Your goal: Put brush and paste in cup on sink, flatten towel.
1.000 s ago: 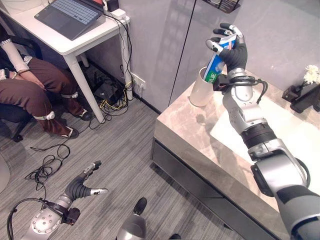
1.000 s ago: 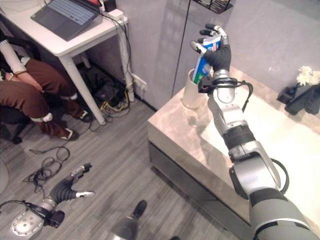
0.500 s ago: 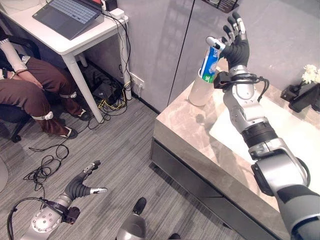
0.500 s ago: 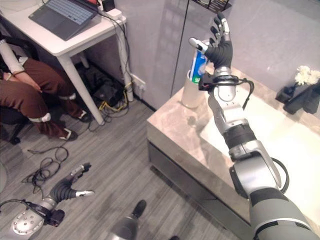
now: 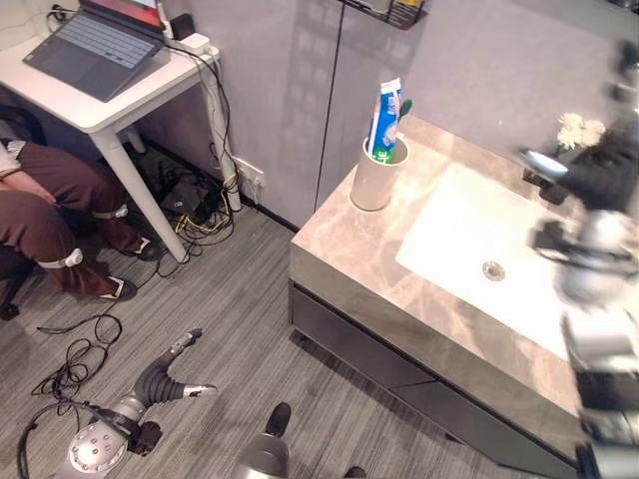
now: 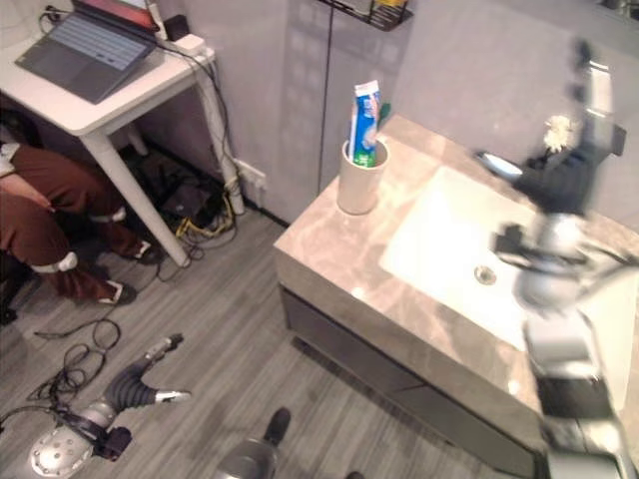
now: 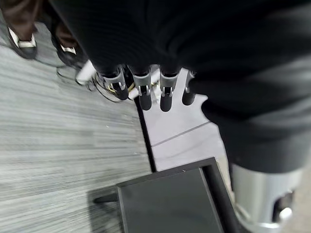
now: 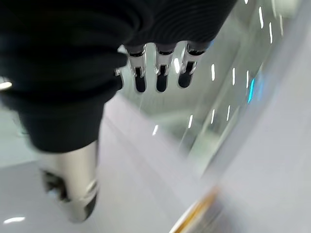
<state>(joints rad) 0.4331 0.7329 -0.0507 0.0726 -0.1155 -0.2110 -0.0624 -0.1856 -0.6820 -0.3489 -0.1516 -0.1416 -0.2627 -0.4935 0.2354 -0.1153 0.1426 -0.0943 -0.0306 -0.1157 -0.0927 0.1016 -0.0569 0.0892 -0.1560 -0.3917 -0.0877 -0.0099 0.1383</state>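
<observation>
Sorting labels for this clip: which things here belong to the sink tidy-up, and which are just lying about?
Job things:
cup on the counter
paste upright in the cup
brush in the cup
sink

Lying about:
laptop on the white desk
flowers
seated person

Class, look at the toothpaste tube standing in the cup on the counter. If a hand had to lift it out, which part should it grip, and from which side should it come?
Grip the tube's upper half from above. It stands nearly upright, well above the rim of the cup, which hides its lower end.
</observation>
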